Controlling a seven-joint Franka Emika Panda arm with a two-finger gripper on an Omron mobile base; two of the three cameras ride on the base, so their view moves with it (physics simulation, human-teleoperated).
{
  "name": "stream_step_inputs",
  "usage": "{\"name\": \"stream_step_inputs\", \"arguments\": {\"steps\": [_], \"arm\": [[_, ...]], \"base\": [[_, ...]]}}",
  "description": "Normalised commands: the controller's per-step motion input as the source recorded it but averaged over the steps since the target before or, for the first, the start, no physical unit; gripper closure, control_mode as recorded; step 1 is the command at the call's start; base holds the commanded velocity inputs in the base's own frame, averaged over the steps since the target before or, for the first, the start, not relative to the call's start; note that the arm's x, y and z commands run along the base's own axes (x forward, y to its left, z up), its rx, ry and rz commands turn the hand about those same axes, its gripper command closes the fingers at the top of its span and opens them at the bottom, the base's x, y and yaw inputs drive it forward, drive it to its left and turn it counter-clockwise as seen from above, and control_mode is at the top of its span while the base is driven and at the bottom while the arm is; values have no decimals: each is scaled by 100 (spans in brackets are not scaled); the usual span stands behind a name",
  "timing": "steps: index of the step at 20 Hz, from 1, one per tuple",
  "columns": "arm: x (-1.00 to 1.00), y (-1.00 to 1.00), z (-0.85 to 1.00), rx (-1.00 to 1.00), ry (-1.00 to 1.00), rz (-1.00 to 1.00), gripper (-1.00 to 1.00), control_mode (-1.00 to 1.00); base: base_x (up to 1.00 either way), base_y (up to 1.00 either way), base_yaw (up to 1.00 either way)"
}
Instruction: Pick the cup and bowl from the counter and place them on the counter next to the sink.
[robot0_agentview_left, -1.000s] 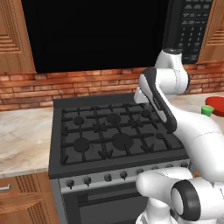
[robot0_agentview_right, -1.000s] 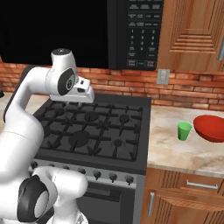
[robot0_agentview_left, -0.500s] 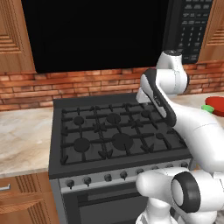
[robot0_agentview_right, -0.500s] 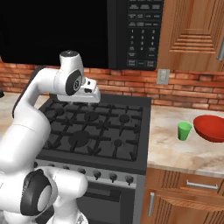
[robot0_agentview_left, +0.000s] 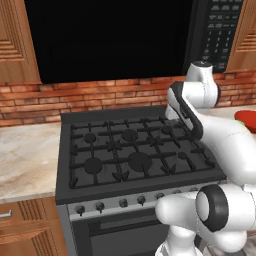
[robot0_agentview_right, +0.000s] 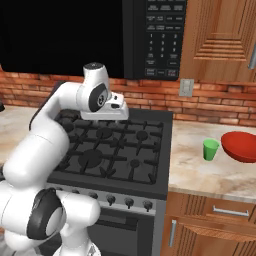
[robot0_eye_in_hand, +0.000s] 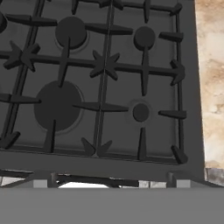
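Rightward, cup beside bowl, counter, stove close-up

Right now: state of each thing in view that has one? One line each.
cup: upright on the counter, beside the bowl, untouched.
bowl: right way up on the counter, empty as far as visible.
gripper: open, holding nothing, above the stove.
stove: no flames, nothing on the burners.
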Motion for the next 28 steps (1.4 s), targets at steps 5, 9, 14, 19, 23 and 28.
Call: {"name": "stream_step_inputs", "arguments": {"steps": [5, 9, 14, 19, 23, 28], "arm": [[17, -49, -10, -2, 3, 0, -100, -100], [17, -62, -6, 0, 0, 0, -100, -100], [27, -63, -3, 0, 0, 0, -100, -100], [30, -66, 0, 0, 0, 0, -100, -100], [23, -65, 0, 0, 0, 0, -100, -100], [20, -66, -1, 0, 0, 0, -100, -100]], "base": [[0, 0, 0], [0, 0, 0], [0, 0, 0], [0, 0, 0], [0, 0, 0], [0, 0, 0]]}}
